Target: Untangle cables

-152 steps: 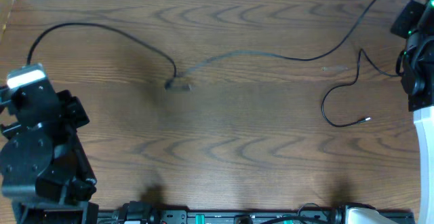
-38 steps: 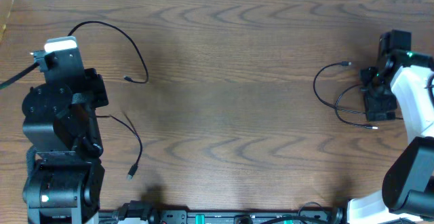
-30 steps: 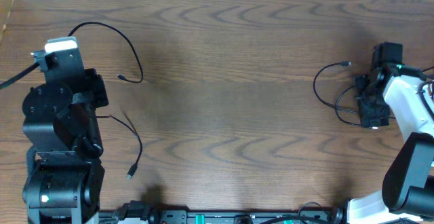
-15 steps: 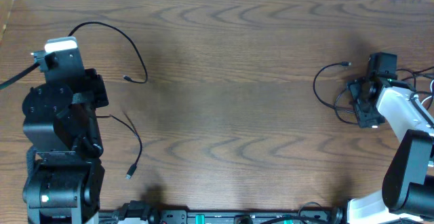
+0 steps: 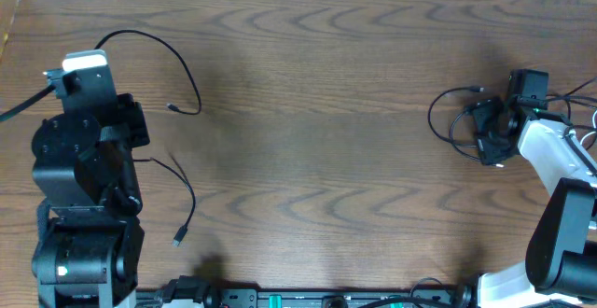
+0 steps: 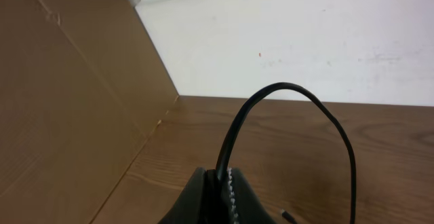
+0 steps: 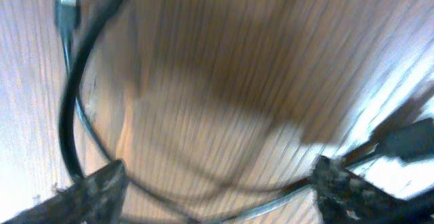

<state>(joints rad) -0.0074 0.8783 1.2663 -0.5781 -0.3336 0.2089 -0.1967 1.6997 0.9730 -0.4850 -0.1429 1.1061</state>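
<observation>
A thin black cable (image 5: 177, 61) arcs from my left gripper (image 5: 91, 54) out to the right, and its small plug lies on the wood. In the left wrist view this cable (image 6: 285, 85) rises from the shut jaws of the left gripper (image 6: 222, 183) and curves down again. A second black cable (image 5: 189, 201) lies loose beside the left arm. At the far right, another black cable (image 5: 435, 121) lies in loops. My right gripper (image 5: 482, 133) is low over those loops. In the blurred right wrist view its fingers (image 7: 95, 187) stand wide apart, with strands of that cable (image 7: 68, 115) between them.
A cardboard wall (image 6: 61, 95) stands along the table's left edge, and a white wall (image 6: 305, 41) runs behind the far edge. Thicker arm cables trail off at the right edge (image 5: 583, 98). Both arm bases stand at the near corners.
The right gripper has slid left and toward the near edge across the cable loops, nudging them left, and its jaws have opened wide. The left arm and its cable have shifted a little.
</observation>
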